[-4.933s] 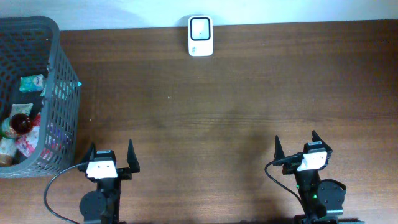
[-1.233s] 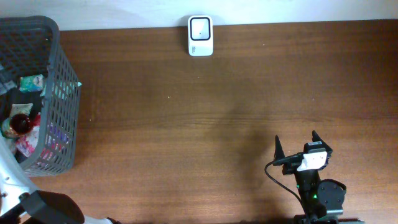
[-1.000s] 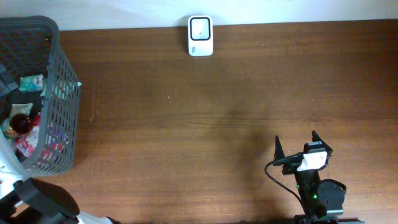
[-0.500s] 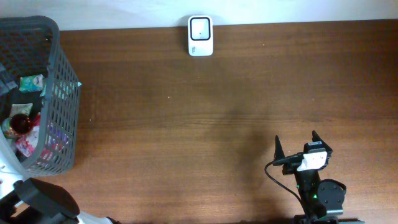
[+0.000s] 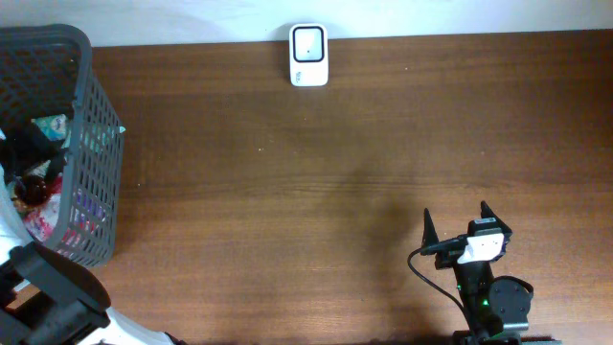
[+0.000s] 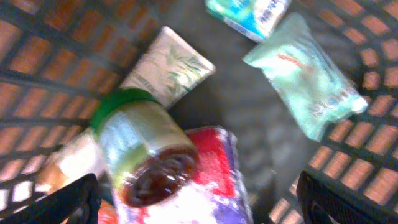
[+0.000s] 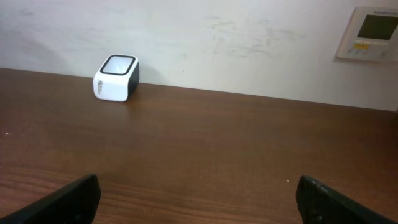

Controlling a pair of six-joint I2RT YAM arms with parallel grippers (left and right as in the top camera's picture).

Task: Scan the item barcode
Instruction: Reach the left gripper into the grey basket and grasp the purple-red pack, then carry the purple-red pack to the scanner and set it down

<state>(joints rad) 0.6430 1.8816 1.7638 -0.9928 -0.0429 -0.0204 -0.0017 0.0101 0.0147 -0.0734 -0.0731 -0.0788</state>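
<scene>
Green-rimmed jar w/ dark reddish end (image 6: 146,162) lies directly under left end effector (image 6: 199,202), fingers (image 6: 348,199) wide apart, gripping nothing, inside grey mesh basket (image 5: 96,163), white tube (image 6: 168,71) beside. Right end effector (image 7: 199,199) apart, empty; white-black scanner box (image 7: 116,78) ahead-left on brown wooden worktop (image 7: 217,143).

It looks like a mock shop checkout in a plain room: a small white barcode scanner (image 5: 308,56) stands on a wood-grain counter (image 5: 335,172) against a bare white wall (image 7: 249,37) bearing a control panel (image 7: 374,32), and a grey shopping basket (image 5: 96,144) holds packaged goods such as a green-lidded jar (image 6: 146,155).
</scene>
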